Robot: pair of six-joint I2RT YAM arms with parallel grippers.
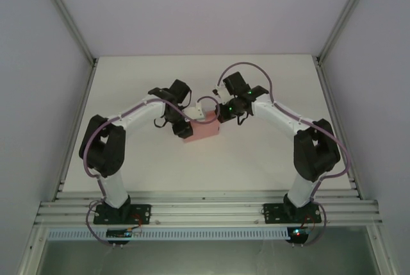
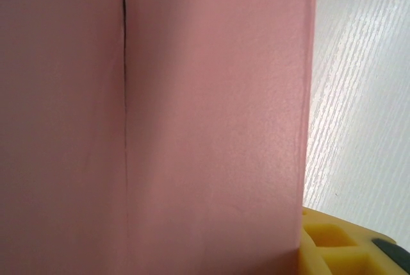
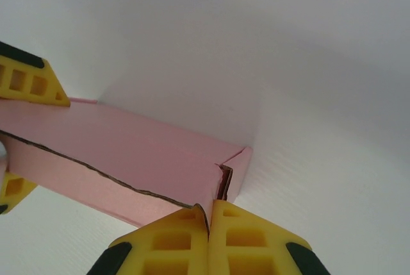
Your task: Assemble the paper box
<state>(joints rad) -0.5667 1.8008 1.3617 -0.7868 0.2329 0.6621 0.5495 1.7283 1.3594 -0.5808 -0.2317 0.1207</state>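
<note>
The pink paper box [image 1: 202,131] lies folded into a long rectangular shape at the table's middle, between both arms. My left gripper [image 1: 180,125] holds its left end, and the box wall [image 2: 211,127] stands close before that wrist camera, beside one yellow finger [image 2: 330,249]. In the right wrist view the left gripper's fingers [image 3: 29,83] straddle the box [image 3: 128,153]. My right gripper [image 3: 210,214] is shut, its yellow pads pressed together on a thin flap edge at the box's open right end.
The white table [image 1: 269,89] stretches around the box, walled by the grey enclosure and its metal frame rails [image 1: 333,102]. The arm bases sit on the slotted rail [image 1: 205,211] at the near edge.
</note>
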